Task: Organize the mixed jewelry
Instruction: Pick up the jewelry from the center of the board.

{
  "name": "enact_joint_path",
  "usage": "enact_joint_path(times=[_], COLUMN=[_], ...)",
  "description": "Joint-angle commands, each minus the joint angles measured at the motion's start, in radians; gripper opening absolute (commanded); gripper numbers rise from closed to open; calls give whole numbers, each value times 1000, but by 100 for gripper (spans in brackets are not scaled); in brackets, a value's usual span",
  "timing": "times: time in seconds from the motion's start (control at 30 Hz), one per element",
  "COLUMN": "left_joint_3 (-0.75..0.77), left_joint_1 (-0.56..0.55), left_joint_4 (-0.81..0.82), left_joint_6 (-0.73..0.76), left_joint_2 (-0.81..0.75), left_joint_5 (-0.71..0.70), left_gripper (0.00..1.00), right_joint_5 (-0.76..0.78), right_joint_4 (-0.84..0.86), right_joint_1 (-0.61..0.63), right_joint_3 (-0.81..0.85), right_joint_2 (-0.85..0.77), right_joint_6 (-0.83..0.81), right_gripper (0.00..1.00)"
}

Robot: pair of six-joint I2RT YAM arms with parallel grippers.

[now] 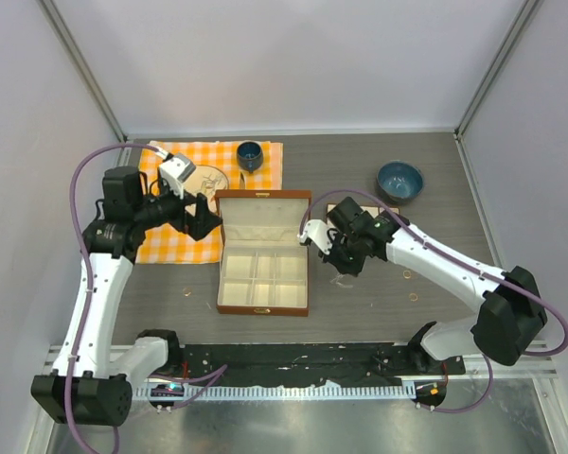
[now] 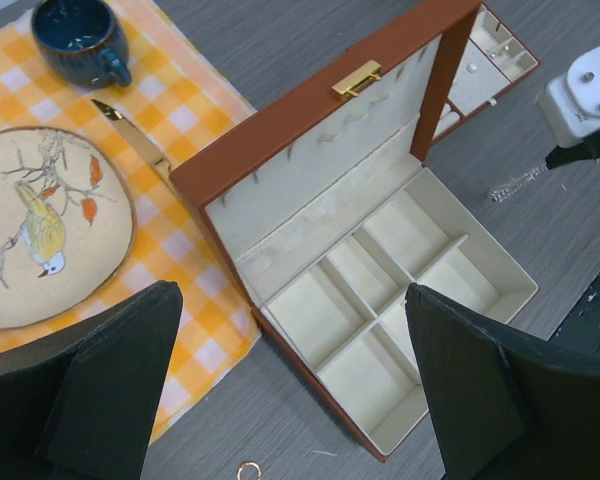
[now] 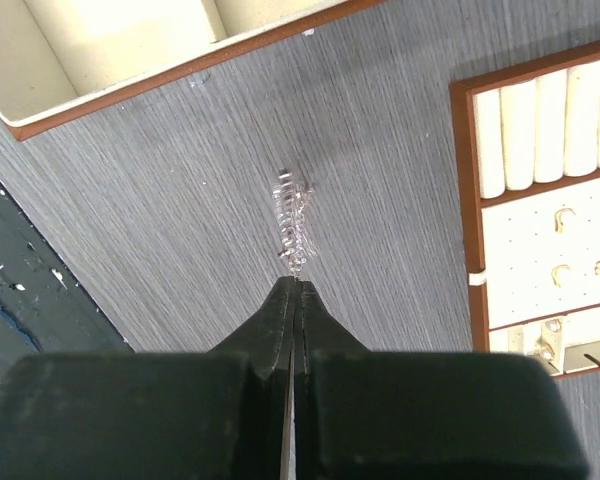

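R gripper (image 3: 295, 288) clenched, jaws pressed flat together w/ no gap. Its tips sit right on the near end of the silver chain (image 3: 294, 218), which looks nipped betw. them; the rest of the chain hangs in a short crinkled line above the grey table (image 3: 180, 250), running straight away from the tips; pendant too small to make out. The chain is in the air over bare table betw. the brown box (image 3: 180, 72) and the insert tray (image 3: 525, 240), touching neither; in the top view that spot is just R of the box's R wall, under the R wrist.

L gripper (image 2: 290, 300) released, its 2 fingers (image 2: 110, 390) spread wide w/ nothing gripped; it hangs above the box's L side, near the edge of the checked cloth (image 1: 166, 248), cam looking down into the box.

Box sits open at table centre, lid upright at the back w/ gold clasp on its top edge; inside cream-lined, split into several compartments. Insert tray lies flat on the table just R of the lid; it has pale ring rolls and a few tiny gold bits in its pockets, too small to name.

1 copper ring (image 2: 247, 470) lies on the table just off the box's front L corner, near the cloth; 2 more rings (image 1: 407, 274) lie on the table in front of the R forearm, well apart from the box.

On the cloth: blue cup (image 2: 75, 35), bird plate (image 2: 40, 230), gold knife (image 2: 130, 135) betw. plate and box lid; blue bowl (image 1: 399, 180) stands far R on bare table.
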Motion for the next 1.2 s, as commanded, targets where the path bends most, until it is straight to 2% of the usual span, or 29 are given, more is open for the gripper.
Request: enact_joint_path(times=[0.0,0.6,0.8,0.97,1.17], left_joint_3=[-2,-83,-39,-3,50], left_joint_1=[-74,-286,-396,-490,-564], left_joint_4=[29,328,370,460,496], left_joint_6=[15,-190,-190,-291,-320], left_joint_2=[14,114,195,261,330], left_joint_5=[-22,6,-43,-108,-120], left_gripper=[100,100,100,100,100], right_joint_5=[-15,11,11,28,48], right_joint_4=[-76,-234,-269,-272,-255], right_joint_1=[-1,-1,-2,-2,-1], right_joint_3=[71,375,476,548,607], right_joint_2=[-36,-50,-18,13,37], right_joint_6=[6,-30,-48,-56,-59], right_gripper=[1,1,1,1,1])
